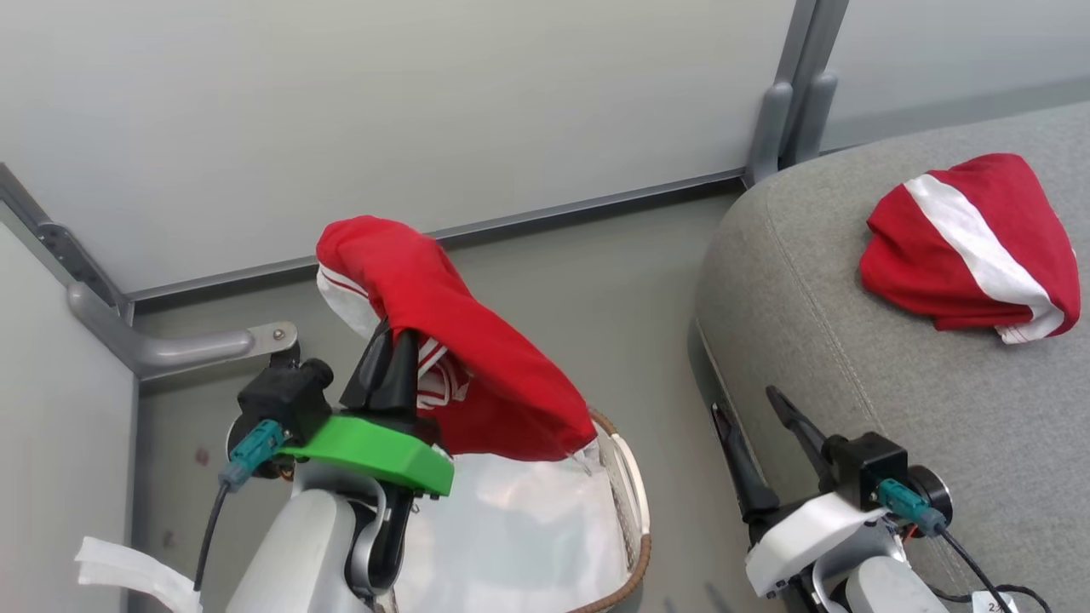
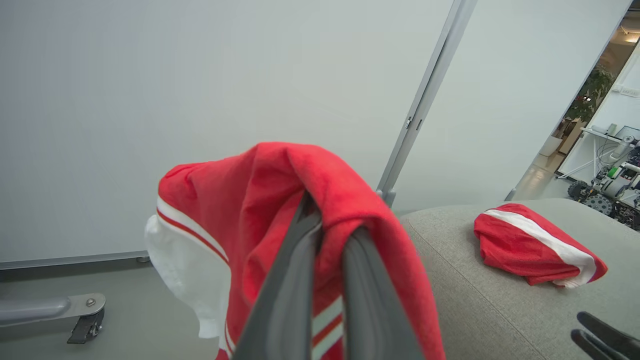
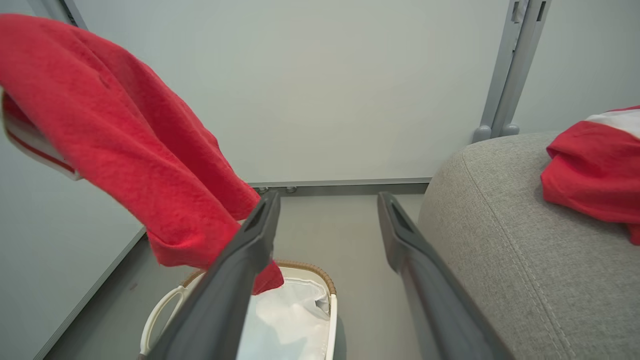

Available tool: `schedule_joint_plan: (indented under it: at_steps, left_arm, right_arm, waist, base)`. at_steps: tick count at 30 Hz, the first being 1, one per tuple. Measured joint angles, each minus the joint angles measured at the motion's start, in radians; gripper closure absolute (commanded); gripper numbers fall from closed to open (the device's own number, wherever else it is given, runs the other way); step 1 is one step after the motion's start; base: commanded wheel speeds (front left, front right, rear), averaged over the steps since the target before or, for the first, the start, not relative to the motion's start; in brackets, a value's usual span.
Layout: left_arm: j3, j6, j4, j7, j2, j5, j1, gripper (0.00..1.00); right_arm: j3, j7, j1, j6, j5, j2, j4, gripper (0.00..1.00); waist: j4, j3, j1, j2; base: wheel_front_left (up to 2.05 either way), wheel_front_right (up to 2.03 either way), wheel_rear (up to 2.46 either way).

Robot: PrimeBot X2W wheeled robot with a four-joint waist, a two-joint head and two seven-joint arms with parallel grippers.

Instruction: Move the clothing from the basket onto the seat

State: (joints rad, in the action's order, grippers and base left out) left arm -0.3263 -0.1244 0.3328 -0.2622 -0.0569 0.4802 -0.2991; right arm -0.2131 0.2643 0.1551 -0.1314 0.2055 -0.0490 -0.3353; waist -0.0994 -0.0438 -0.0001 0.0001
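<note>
My left gripper [image 1: 390, 353] is shut on a red garment [image 1: 443, 340] with white stripe trim, holding it up above the basket [image 1: 634, 511]; the cloth drapes over the fingers [image 2: 295, 280] and its lower end hangs just over the white liner. The same garment [image 3: 125, 145] hangs at the left in the right wrist view. A second red garment [image 1: 971, 247] with a white band lies on the grey seat [image 1: 851, 340] at the right. My right gripper [image 1: 749, 426] is open and empty, beside the seat's left edge, fingers [image 3: 250, 240] wide apart.
Pale partition walls with grey metal posts [image 1: 796, 94] close the back and left. A grey bracket foot [image 1: 187, 345] sits on the floor at the left. Bare grey floor runs between basket and seat. A white strip [image 1: 128, 570] lies at lower left.
</note>
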Motion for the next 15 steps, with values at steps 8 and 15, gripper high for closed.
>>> schedule_joint_plan:
  at_steps: [8, 15]
  left_arm:
    - [0.009, 0.000, -0.069, 0.000, 0.005, 0.019, -0.019, 1.00]
    - [-0.033, 0.003, -0.081, 0.000, 0.006, 0.038, -0.019, 1.00]
  right_arm:
    - [-0.032, 0.000, -0.042, 0.000, -0.014, 0.000, -0.038, 0.00]
    - [-0.122, 0.000, -0.036, 0.000, -0.060, 0.000, -0.049, 0.00]
  waist:
    - [0.030, 0.044, 0.0000, 0.0000]
    - [0.056, 0.052, 0.0000, 0.0000]
  base:
    - [0.00, 0.00, 0.00]
    - [0.00, 0.00, 0.00]
